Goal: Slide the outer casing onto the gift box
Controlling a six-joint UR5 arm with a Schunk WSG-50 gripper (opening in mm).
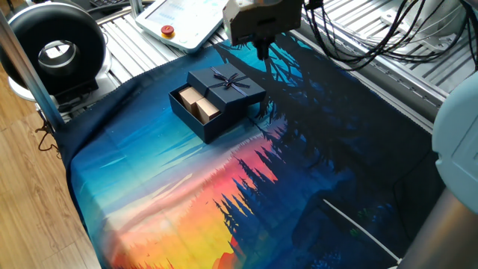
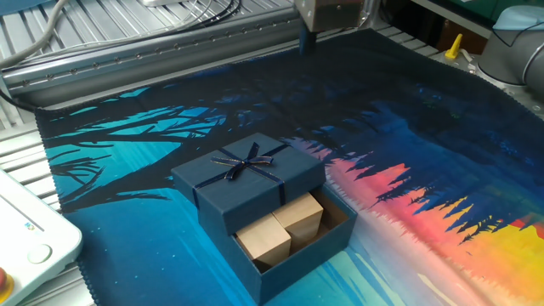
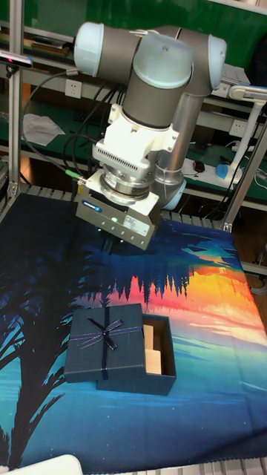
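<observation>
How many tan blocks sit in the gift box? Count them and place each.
2. One tan block lies at the open end of the gift box; the other sits beside it. The outer casing may hide more.

Outer casing [image 2: 252,172]: dark navy, thin dark ribbon bow with pale edge stitching on top. Gift box [image 2: 316,244]: dark navy walls. Two blocks [image 2: 285,225] inside: tan kraft. Cloth [image 1: 172,187] over worktop: printed sunset scene, teal and bright blue bands, orange-red and yellow glow, black pine silhouettes, deep navy toward far side. Arm [image 3: 159,70]: grey tubes, pale blue joint caps. Gripper [image 3: 111,242]: silver-grey body, dark jaws. Pendant [image 1: 183,19]: white, red button. Floor [image 1: 30,194]: light wood grain.
</observation>
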